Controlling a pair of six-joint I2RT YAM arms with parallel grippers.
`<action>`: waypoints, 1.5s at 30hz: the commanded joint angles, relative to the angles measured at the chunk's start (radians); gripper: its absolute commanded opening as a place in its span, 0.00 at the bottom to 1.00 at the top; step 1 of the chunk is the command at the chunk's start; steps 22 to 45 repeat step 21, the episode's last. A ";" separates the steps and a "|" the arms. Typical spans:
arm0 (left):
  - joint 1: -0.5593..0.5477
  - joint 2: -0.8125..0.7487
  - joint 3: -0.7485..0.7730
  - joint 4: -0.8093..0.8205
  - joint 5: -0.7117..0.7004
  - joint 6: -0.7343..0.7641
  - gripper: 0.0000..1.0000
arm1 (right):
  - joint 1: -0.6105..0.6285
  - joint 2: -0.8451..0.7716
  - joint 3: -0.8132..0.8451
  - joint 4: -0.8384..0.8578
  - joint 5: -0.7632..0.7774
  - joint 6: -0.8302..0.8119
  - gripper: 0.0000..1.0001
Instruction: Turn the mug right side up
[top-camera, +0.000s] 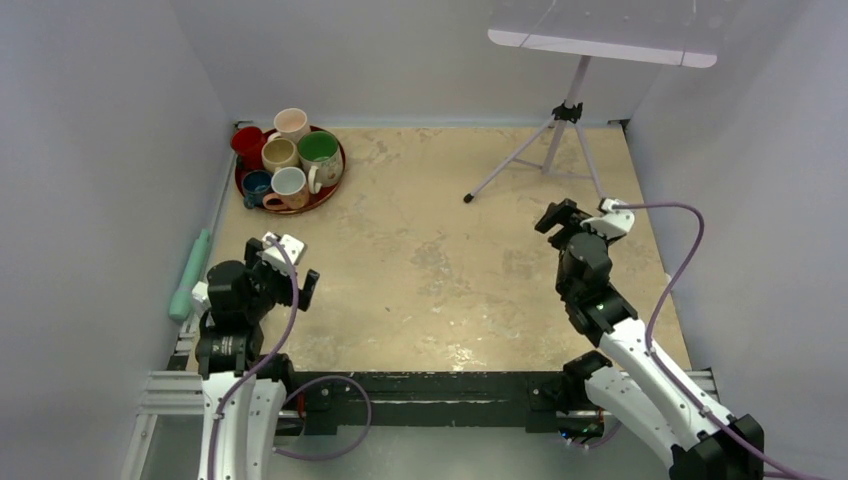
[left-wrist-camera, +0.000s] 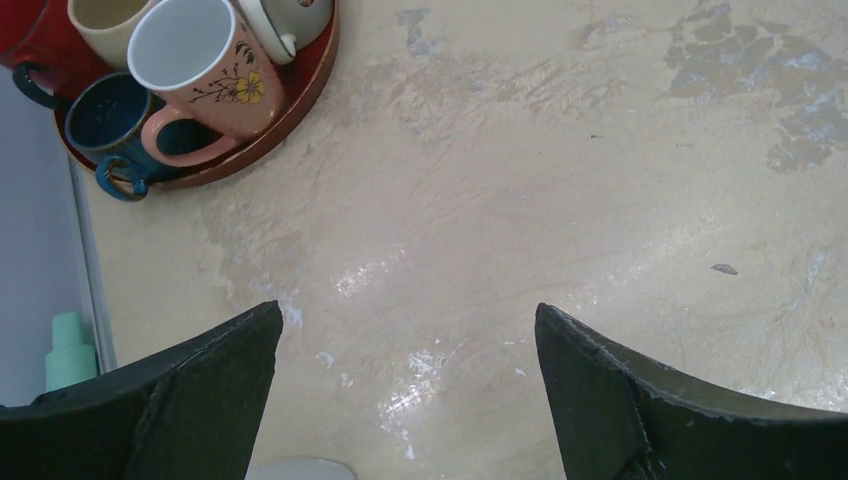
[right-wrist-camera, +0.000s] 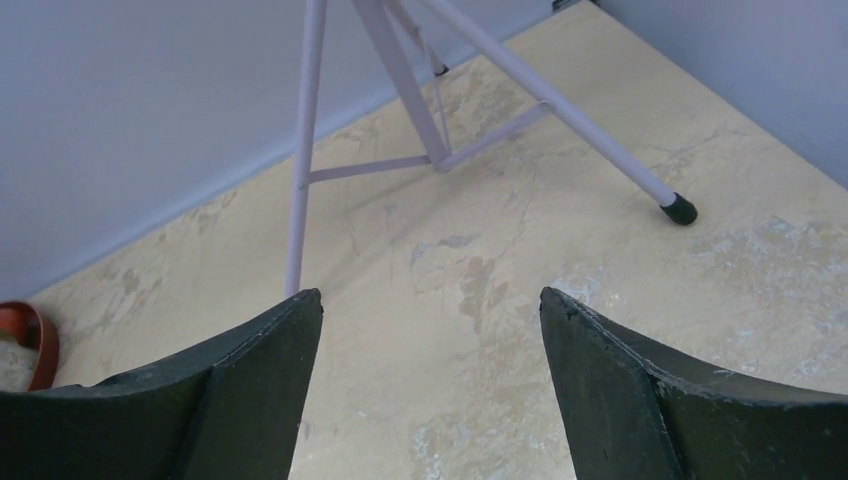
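Though the task wants one mug flipped, you can't pick out an inverted one. The pink ceramic mug w/ flower print (left-wrist-camera: 200, 65), the dark blue glazed mug (left-wrist-camera: 110, 112) and most others show open mouths; the glossy red mug (top-camera: 248, 143) is too unclear to call. All sit on the round red tray (left-wrist-camera: 290, 120), ahead-left of the left pincer (left-wrist-camera: 410, 320) and well apart from it. That pincer is spread wide and empty. The right pincer (right-wrist-camera: 430, 300) is likewise, w/ the pale metal tripod stand (right-wrist-camera: 400, 80) ahead of it. Ceramic is rigid, prob. hefty, w/ slick glaze, and chips if dropped. Pinch across the rim wall, not the handle.
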 joint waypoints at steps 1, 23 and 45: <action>-0.007 -0.039 -0.073 0.153 0.076 -0.003 1.00 | 0.001 -0.078 -0.153 0.332 0.137 -0.079 0.83; -0.007 0.013 -0.138 0.275 -0.152 -0.124 1.00 | 0.002 -0.021 -0.189 0.463 0.142 -0.164 0.83; -0.007 0.013 -0.138 0.275 -0.152 -0.124 1.00 | 0.002 -0.021 -0.189 0.463 0.142 -0.164 0.83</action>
